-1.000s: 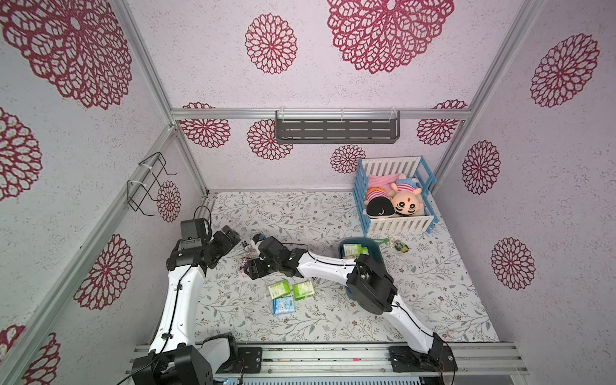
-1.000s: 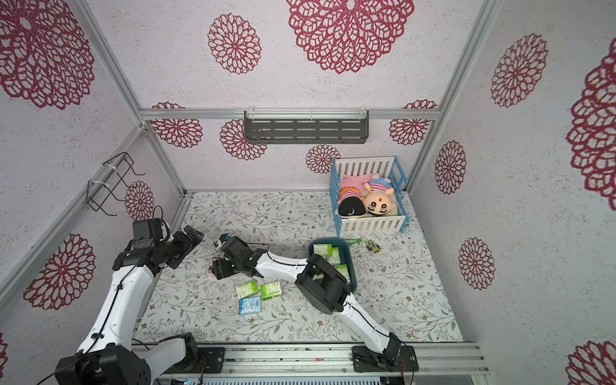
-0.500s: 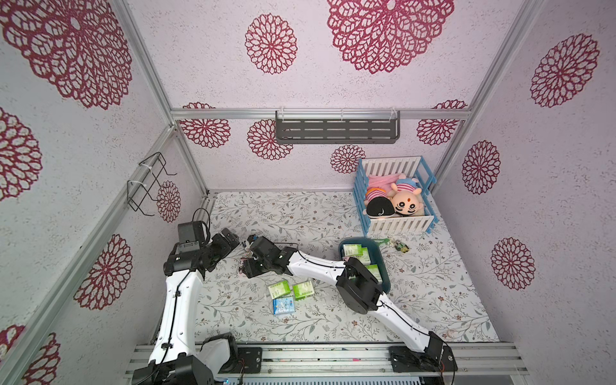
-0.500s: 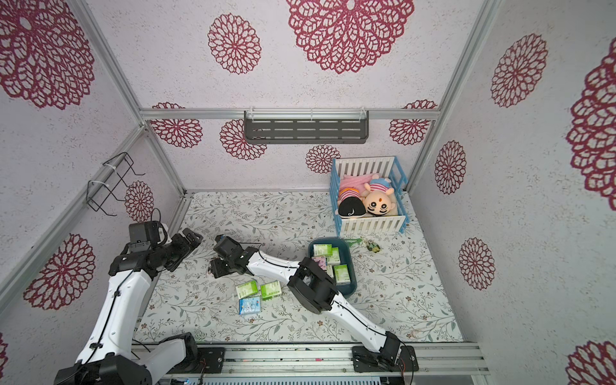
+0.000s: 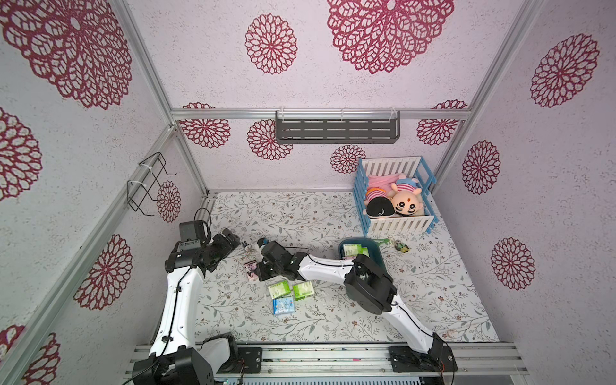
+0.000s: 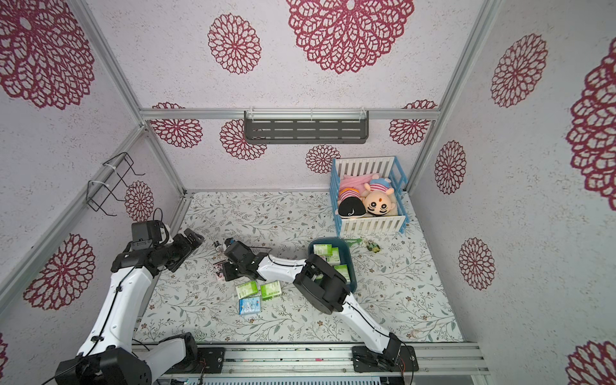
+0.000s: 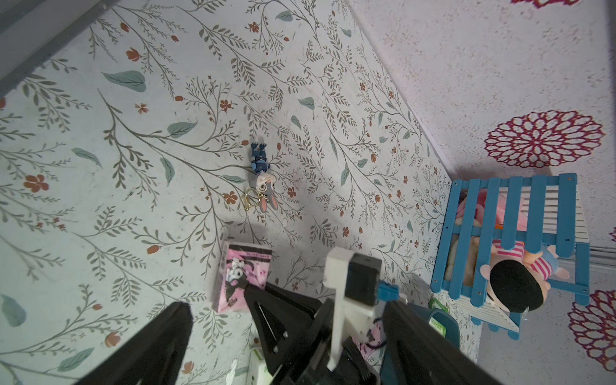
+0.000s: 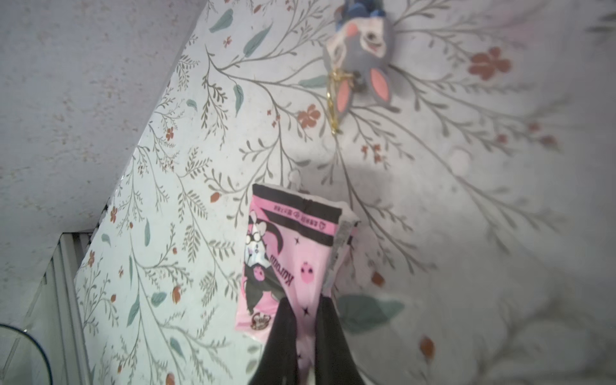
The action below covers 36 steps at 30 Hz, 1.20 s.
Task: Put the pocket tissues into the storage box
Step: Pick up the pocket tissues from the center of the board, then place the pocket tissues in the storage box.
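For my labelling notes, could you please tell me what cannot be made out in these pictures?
Storage box: both top views, right arm's elbow covers part; pack count unclear.
Pink pack: right wrist view, right gripper hides its near end.
Rabbit keychain: right wrist view, blurred, cut by the edge.
Small toy beside the crib: top views, too small to identify.

Desk [image 5: 300, 213]: pale, printed with grey-green leaf sprays and small rust-red flowers. Walls [image 5: 433, 83]: lilac-white with crimson lace rosettes. Left: pink pack [image 8: 290, 253] with black bands and a black cartoon figure. Near centre: green-and-white packs [image 5: 279, 288] and a light blue pack [image 5: 283, 305]. Right: dark teal storage box [image 5: 376, 250]. Far right: blue-and-white slatted crib [image 5: 396, 225].
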Tool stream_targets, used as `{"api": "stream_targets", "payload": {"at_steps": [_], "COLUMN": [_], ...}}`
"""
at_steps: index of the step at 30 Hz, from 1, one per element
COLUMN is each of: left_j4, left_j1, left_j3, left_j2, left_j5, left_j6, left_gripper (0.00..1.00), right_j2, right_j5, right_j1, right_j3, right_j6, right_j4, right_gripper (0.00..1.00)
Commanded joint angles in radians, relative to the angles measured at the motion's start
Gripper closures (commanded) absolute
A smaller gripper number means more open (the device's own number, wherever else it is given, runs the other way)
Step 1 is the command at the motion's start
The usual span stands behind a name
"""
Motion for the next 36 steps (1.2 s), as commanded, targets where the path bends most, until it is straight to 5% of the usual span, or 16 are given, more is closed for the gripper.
{"api": "stream_targets", "payload": {"at_steps": [1,6,12,17,23,36], "left_j4": [0.037,0.179,0.265,0.316,0.301,0.255], "left_j1": [-0.028,-0.245,-0.540,-0.686,-0.742,-0.736], "left_j3": [0.030,0.071,0.278,0.416,0.513,0.494], "left_j2": [-0.010,0.086,0.351,0.509,0.596,0.558], "left_j5": [0.015,-0.006,-0.049,-0.038,0.005,-0.036], "left_j6": [-0.036,-0.109,-0.091,-0.078,-0.087,-0.044], "left_gripper": [0.03,0.03,0.03,0.03,0.03,0.03], "right_j2": [-0.240,-0.608,-1.030,-1.262,-1.246,-1.116], "right_j5": [-0.014,0.068,0.267,0.252,0.172,0.120], "right_j1": [-0.057,-0.150,-0.293,-0.495,-0.660,-0.742], "right_j3": [-0.197,-0.582,-0.859,-0.991,-0.997,-0.949], "right_j6": [-0.012,-0.023,-0.049,-0.052,-0.168,-0.387], "right_j4": [0.192,0.246,0.001,-0.180,-0.275,-0.240], "right_gripper": [1.00,1.00,1.00,1.00,1.00,1.00]}}
